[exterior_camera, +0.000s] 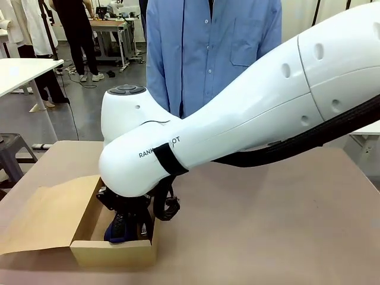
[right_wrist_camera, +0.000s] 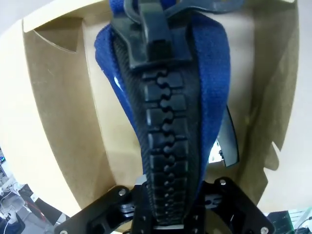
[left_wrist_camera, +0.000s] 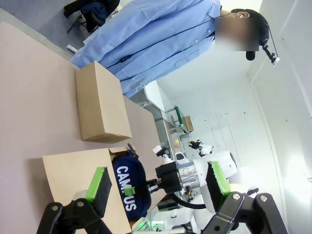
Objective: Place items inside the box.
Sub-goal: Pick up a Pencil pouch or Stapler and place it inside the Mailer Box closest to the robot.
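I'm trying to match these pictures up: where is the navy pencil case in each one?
Front view: navy pencil case lower left, at the open cardboard box.
Left wrist view: navy pencil case bottom centre, white lettering showing.
Right wrist view: navy pencil case centre, zip towards camera.
Shared landmark: the cardboard box.

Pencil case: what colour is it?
The pencil case is navy with white lettering; clearest in left wrist view.

White letters "CAM" then "US", the letter between unclear, on navy pencil case (left_wrist_camera: 127, 185). "RANK" and "OT" on white arm (exterior_camera: 237, 119), rest behind black strap (exterior_camera: 171, 159).
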Motion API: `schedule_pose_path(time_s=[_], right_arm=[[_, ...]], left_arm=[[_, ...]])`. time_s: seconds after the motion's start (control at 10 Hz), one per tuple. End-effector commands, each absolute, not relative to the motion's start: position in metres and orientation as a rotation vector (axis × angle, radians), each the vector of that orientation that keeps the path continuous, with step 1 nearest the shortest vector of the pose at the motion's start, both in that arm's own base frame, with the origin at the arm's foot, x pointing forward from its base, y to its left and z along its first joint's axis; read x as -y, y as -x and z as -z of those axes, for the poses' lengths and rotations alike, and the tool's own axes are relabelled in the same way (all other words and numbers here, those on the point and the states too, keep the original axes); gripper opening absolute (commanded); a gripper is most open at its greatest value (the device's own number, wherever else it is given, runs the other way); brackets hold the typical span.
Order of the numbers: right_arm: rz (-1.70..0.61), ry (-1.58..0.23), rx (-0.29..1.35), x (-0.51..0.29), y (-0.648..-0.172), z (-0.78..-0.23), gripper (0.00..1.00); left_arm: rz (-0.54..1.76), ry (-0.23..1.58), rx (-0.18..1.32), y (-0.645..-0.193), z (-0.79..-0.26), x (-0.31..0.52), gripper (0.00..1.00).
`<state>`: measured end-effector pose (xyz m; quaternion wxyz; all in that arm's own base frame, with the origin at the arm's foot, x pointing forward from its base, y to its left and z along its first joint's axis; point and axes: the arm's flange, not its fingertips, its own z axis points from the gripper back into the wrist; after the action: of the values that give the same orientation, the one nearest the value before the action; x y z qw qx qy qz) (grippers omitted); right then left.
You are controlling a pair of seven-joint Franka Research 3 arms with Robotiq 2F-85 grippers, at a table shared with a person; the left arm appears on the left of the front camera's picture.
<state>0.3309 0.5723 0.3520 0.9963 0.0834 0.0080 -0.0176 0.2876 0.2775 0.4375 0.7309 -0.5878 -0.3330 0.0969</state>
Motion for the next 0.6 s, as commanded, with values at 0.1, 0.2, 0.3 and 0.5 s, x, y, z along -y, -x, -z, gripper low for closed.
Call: schedule_pose_path(time_s=[0.1,0.2,0.3,0.5], right_arm=[[0.073,-0.138,-0.009,-0.5808,-0.3316,-0.3481,0.07],[0.073,-0.140,-0.011,-0.5787,-0.3319,-0.3496,0.07],[0.080,-0.146,-0.015,-0.5779,-0.3322,-0.3497,0.07],[0.070,-0.150,-0.012,-0.5761,-0.3324,-0.3511,0.65]], left_arm=[[-0.196,1.304,0.764,-0.2876,-0.4393,-0.2765,1.00],[-0.196,1.304,0.764,-0.2876,-0.4393,-0.2765,1.00],[-0.196,1.304,0.764,-0.2876,-0.4393,-0.2765,1.00],[-0.196,1.304,0.764,-0.2876,-0.4393,-0.2765,1.00]])
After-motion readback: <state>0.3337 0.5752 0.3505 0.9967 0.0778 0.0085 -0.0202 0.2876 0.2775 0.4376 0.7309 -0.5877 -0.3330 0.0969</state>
